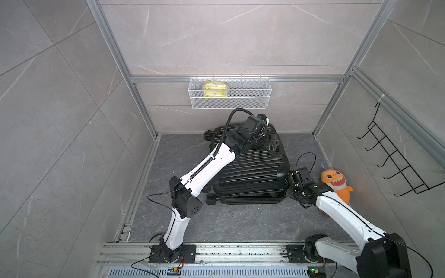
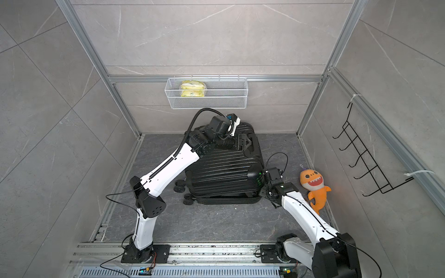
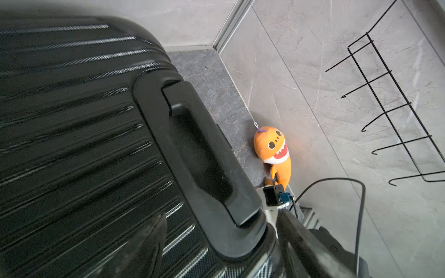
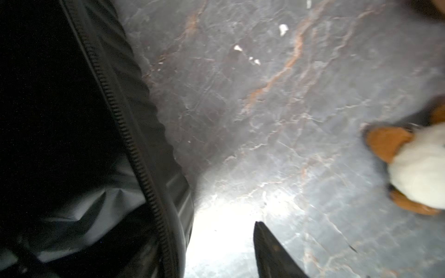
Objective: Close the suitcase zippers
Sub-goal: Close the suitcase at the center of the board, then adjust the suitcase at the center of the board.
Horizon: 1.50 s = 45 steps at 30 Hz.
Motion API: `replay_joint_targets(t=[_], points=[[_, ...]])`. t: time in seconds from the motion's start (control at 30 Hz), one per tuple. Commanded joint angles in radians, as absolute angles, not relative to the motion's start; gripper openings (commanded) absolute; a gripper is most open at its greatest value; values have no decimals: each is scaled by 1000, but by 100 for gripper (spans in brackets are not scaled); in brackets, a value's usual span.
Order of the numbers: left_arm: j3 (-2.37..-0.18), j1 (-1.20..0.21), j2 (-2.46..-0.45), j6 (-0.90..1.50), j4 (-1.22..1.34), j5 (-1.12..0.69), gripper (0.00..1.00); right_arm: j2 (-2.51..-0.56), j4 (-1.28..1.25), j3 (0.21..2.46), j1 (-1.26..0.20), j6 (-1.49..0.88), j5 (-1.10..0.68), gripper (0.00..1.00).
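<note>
Grey marbled floor slab (image 1: 240, 223), grey tiled walls all round. The suitcase (image 1: 252, 168) lies flat on the slab toward the back wall, shells folded together. My left gripper (image 3: 220, 216) hangs over the end of the moulded handle (image 3: 199, 154), jaws apart with nothing clamped. The right gripper (image 1: 291, 192) sits at the near right corner. Only one finger shows in its wrist view, so I cannot tell how its jaws stand.

The zippers (image 4: 125, 134) look undone there: one row of teeth, loose lining beside it, no pull tab in sight. My worry is the lining snagging in the slider, or the case skidding on the smooth slab under a pull. The orange shark plush (image 1: 337, 185) lies just beside my right arm and could get shoved. On the walls hang a wire basket (image 1: 230, 92) and a hook rack (image 1: 397, 163).
</note>
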State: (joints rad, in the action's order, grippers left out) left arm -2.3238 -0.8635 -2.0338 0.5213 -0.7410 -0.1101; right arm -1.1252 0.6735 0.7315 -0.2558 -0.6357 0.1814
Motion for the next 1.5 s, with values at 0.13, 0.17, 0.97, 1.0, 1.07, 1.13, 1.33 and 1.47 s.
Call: replay_joint_targets(t=[0.13,0.17,0.97,1.0,1.07,1.13,1.33,1.47], points=[[-2126,-846,-1726,359,-837,100,76,-1106,774,843,-231,-584,327,48],[-2079,-838,-1697,353,-839,110,76,-1120,795,860,-229,-578,340,44],[-1571,-699,-1390,397,-928,400,76,-1064,1031,1071,-221,-428,559,46],[-1552,-690,-1373,401,-928,402,76,-1048,1000,1059,-221,-411,508,46],[-1505,-658,-1337,411,-927,394,77,-1022,938,1034,-221,-379,390,46],[-1459,-619,-1303,411,-925,368,77,-1006,896,1017,-221,-369,284,46],[-1306,-555,-1216,340,-853,200,79,-978,792,968,-219,-353,26,50],[-1211,-555,-1163,260,-763,16,83,-960,774,953,-219,-339,-44,54]])
